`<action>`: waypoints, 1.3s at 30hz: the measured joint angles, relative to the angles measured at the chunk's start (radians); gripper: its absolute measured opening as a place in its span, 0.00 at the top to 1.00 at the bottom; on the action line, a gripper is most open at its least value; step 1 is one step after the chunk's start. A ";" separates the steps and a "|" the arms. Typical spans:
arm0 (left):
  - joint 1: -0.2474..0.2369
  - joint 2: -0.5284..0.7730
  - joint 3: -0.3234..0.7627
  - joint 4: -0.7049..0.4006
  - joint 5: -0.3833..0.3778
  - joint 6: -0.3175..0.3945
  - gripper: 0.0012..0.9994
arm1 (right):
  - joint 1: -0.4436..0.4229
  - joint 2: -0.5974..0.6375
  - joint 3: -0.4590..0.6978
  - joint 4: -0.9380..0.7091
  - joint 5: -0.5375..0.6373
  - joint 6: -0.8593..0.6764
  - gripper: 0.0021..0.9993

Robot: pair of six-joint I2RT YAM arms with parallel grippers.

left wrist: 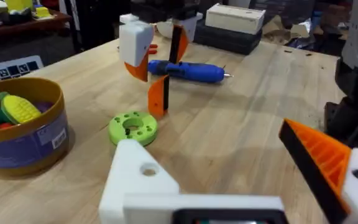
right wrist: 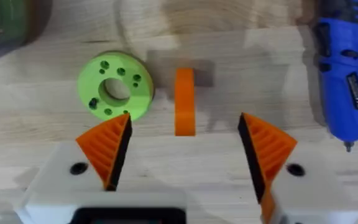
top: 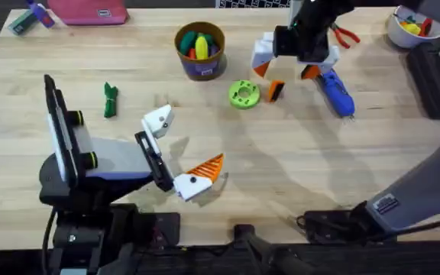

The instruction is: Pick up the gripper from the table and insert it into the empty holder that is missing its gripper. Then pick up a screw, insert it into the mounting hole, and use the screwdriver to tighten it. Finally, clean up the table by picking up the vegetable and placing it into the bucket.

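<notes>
Two spread pads (right wrist: 107, 146) of right end effector (right wrist: 182, 149) flank the small upright orange piece.

light wood butcher-block table (top: 296, 160), evenly lit from above, soft shadows. a pink pouch (top: 90, 11) lies at its far left edge, a white bowl (top: 403, 34) of toy food at the far right corner. in the left wrist view, the room behind is dim and cluttered: a white box (left wrist: 235, 17) stacked on a dark case (left wrist: 225, 38), and a low wooden shelf (left wrist: 23, 25) at left.
</notes>
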 joint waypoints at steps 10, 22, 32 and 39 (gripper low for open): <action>0.000 0.000 0.000 0.000 0.000 0.000 0.01 | 0.023 0.008 -0.028 0.044 -0.029 0.002 0.04; 0.000 0.000 0.000 0.000 0.000 0.000 0.01 | -0.021 0.012 -0.088 0.062 -0.055 -0.033 0.10; 0.000 0.000 0.000 0.000 0.000 0.000 0.01 | -0.023 0.058 -0.091 0.062 -0.056 -0.046 0.20; 0.000 0.000 0.000 0.000 0.000 0.000 0.01 | -0.022 0.062 -0.092 0.066 -0.056 -0.049 0.38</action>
